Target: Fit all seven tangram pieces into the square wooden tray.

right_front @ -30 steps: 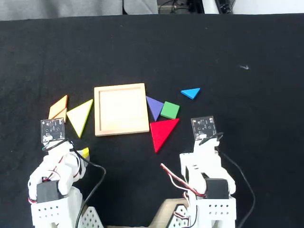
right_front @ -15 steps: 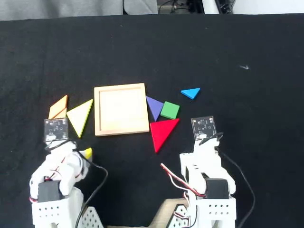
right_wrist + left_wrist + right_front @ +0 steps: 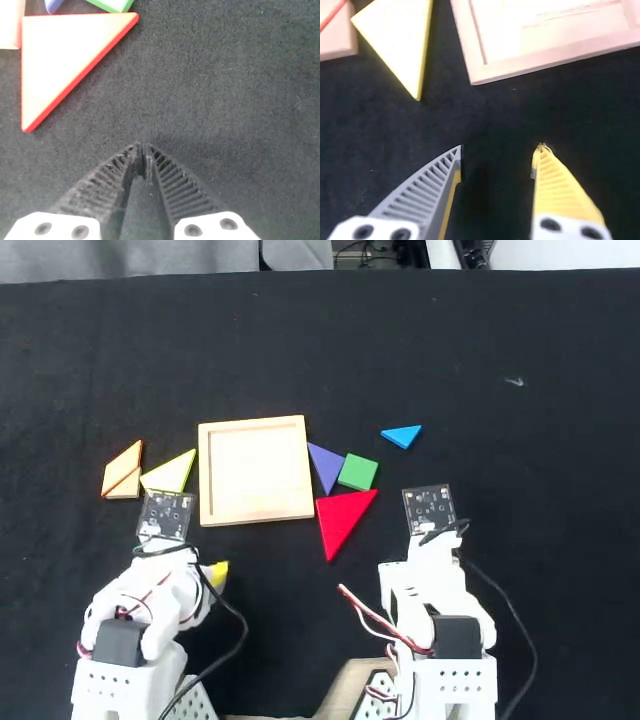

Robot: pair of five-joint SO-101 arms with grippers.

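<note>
The square wooden tray (image 3: pixel 208 472) lies empty at mid-table. To its left are an orange parallelogram (image 3: pixel 122 470) and a yellow triangle (image 3: pixel 172 473), whose near tip is hidden under my left arm (image 3: pixel 150 590). To the tray's right lie a purple triangle (image 3: pixel 323 464), a green square (image 3: pixel 358 472), a red triangle (image 3: pixel 342 516) and a blue triangle (image 3: pixel 402 436). My left gripper (image 3: pixel 497 150) is open over bare cloth, just short of the tray's near corner (image 3: pixel 480 75) and the yellow triangle (image 3: pixel 397 42). My right gripper (image 3: pixel 142 148) is shut and empty, near the red triangle (image 3: pixel 57 62).
Black cloth covers the whole table. The right arm (image 3: pixel 432 575) stands at the front, right of the red triangle. Grey fabric and cables lie beyond the table's far edge.
My left arm has swung to the right, toward the tray's near left corner, and its wrist now covers the yellow triangle's near tip. The right arm and all pieces have stayed put.
</note>
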